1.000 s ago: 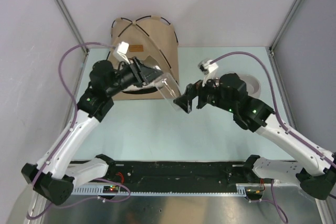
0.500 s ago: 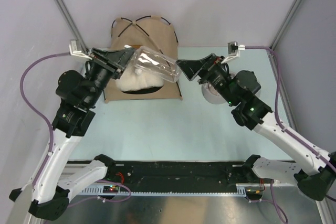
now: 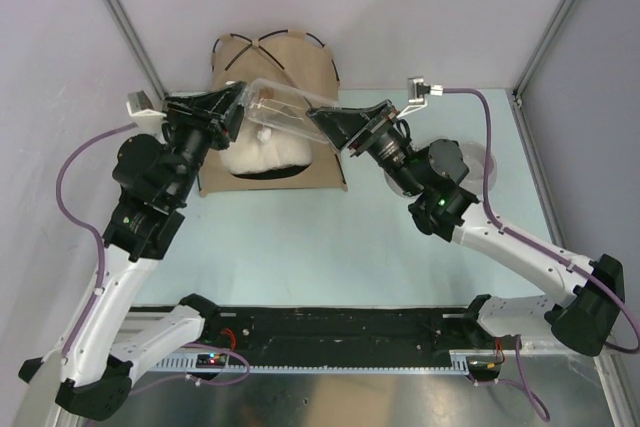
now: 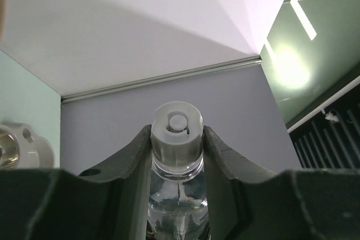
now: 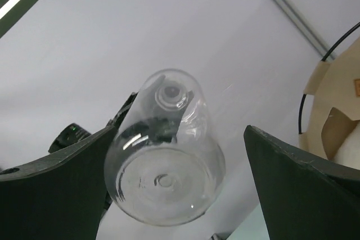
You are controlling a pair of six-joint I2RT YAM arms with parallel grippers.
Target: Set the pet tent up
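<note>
- Above the pale green counter (image 3: pixel 300 247): left hand (image 4: pixel 177 139) clamped on the neck of a clear plastic bottle with pale cap (image 3: pixel 285 107), bottle tilted off the surface.
- Opposite, right hand (image 3: pixel 325 119) spread wide around the bottle's base, one finger close beside it, the other well apart.
- Beyond both, at the counter's far end: tan canvas pet tent with thin black poles (image 3: pixel 290 57), standing upright, fluffy cream pillow (image 3: pixel 265 155) in its rounded doorway.

Since 1.0 s ago: left gripper (image 3: pixel 238 109) has raised the clear bottle (image 3: pixel 285 112) to upper centre of frame. The right gripper (image 3: pixel 325 124) has moved up and left, spread wide at the bottle's base.
</note>
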